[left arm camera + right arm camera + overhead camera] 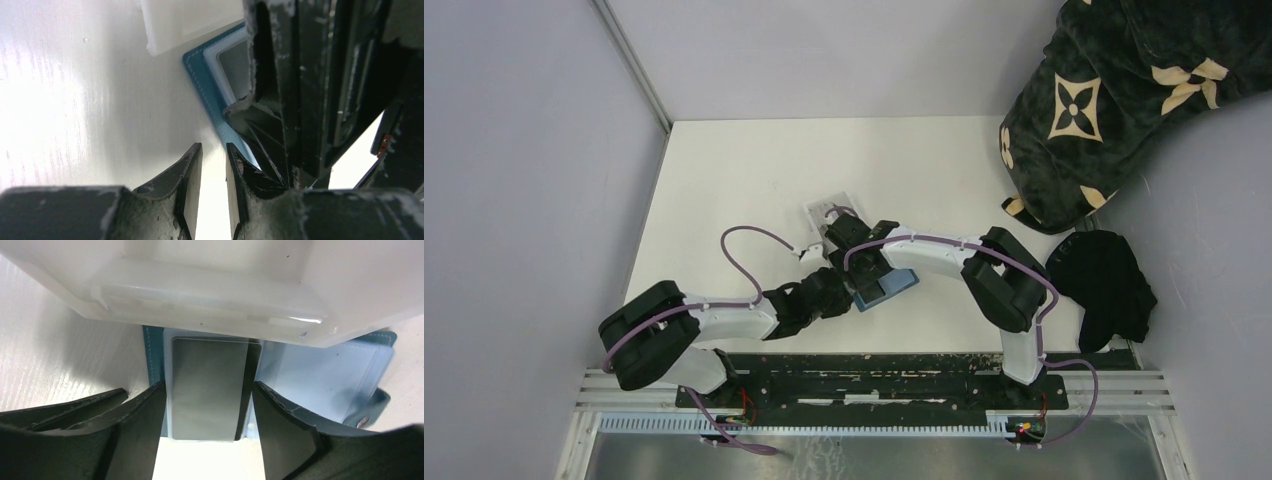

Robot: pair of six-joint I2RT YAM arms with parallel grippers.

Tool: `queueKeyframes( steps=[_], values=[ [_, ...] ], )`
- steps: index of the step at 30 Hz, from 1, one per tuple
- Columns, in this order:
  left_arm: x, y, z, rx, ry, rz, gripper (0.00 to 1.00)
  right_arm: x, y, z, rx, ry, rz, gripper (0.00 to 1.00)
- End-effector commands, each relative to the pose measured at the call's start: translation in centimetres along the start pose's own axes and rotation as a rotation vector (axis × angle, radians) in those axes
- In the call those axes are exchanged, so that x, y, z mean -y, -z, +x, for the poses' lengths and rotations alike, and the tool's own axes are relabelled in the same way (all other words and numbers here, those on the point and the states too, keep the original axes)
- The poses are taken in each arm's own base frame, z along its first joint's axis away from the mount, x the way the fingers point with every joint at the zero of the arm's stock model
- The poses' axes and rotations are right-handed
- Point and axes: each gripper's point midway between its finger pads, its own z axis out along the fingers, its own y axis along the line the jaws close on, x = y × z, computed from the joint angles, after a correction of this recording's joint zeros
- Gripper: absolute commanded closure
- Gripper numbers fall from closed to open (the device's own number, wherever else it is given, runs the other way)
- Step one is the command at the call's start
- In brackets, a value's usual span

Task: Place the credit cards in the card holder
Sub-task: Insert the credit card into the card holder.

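The teal card holder (896, 284) lies open on the white table, just in front of the clear tray (829, 213). In the right wrist view a greyish credit card (210, 365) sits in the holder's left pocket, beside the pale inner pocket (320, 375). My right gripper (207, 384) is open, its fingers on either side of that card; from above it (864, 270) hangs over the holder. My left gripper (214, 146) is nearly closed, holding nothing, at the holder's teal edge (197, 75); from above it (844, 293) is at the holder's left end. No gold card shows.
The clear tray (210, 285) nearly touches the holder's far side and also shows in the left wrist view (185, 20). A dark patterned bag (1104, 90) stands at the back right and a black cloth (1104, 285) lies at the right edge. Grey walls enclose the table.
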Motion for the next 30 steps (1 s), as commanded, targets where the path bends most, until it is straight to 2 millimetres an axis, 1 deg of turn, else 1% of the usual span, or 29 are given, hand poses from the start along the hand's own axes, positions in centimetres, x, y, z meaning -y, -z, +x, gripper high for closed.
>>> queueKeyframes(
  steps=[1,4,8,13,18,22,24,27,30],
  values=[
    [-6.1,1.1,2.9,-0.087,-0.056,-0.199,0.65,-0.2,0.8,-2.2,0.063,0.0,0.013,0.25],
    [-6.1,1.5,2.2,-0.064,-0.053,-0.205,0.62,0.1,1.1,-2.4,0.074,0.004,0.027,0.2],
    [-5.8,2.2,1.1,-0.037,-0.052,-0.214,0.61,0.5,2.1,-3.0,0.099,0.001,0.035,0.18],
    [-4.8,3.4,-1.2,0.024,-0.043,-0.21,0.59,0.9,4.4,-4.3,0.151,0.001,0.034,0.18],
    [-3.5,5.2,-4.1,0.104,-0.026,-0.198,0.58,1.1,7.2,-5.9,0.202,0.007,0.023,0.18],
    [-2.5,6.7,-6.3,0.17,-0.005,-0.176,0.56,1.0,9.7,-7.6,0.256,0.008,0.007,0.18],
    [-2.5,7.1,-7.8,0.215,0.005,-0.18,0.53,0.9,10.4,-8.8,0.275,0.004,-0.012,0.18],
    [-2.9,7.1,-9.7,0.243,0.026,-0.195,0.52,0.9,10.5,-10.7,0.28,-0.015,-0.051,0.18],
    [-3.2,6.5,-11.3,0.238,0.038,-0.192,0.52,1.3,10.9,-13.5,0.307,-0.057,-0.105,0.18]
  ],
)
